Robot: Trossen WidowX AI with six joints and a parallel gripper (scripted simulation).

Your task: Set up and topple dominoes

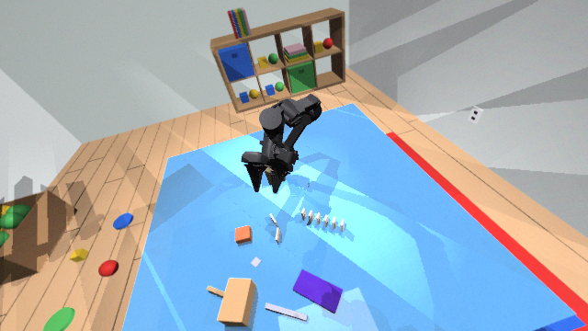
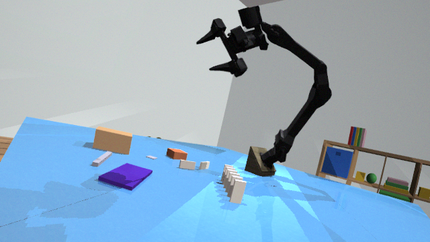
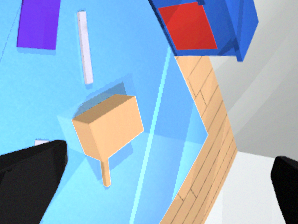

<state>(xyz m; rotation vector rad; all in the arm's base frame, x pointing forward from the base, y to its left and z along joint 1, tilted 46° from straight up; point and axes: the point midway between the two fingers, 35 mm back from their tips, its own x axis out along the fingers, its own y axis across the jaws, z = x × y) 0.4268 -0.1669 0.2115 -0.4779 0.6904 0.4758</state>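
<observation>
Claw [image 2: 205,55] wide open, empty, aloft

looks like a child's playroom at home: wooden plank floor [image 1: 110,152], a cubby shelf [image 1: 280,24] of balls, blocks and books at upper centre, scattered toys and a cardboard box [image 1: 32,230] at left, blue play mat [image 1: 413,257].
</observation>
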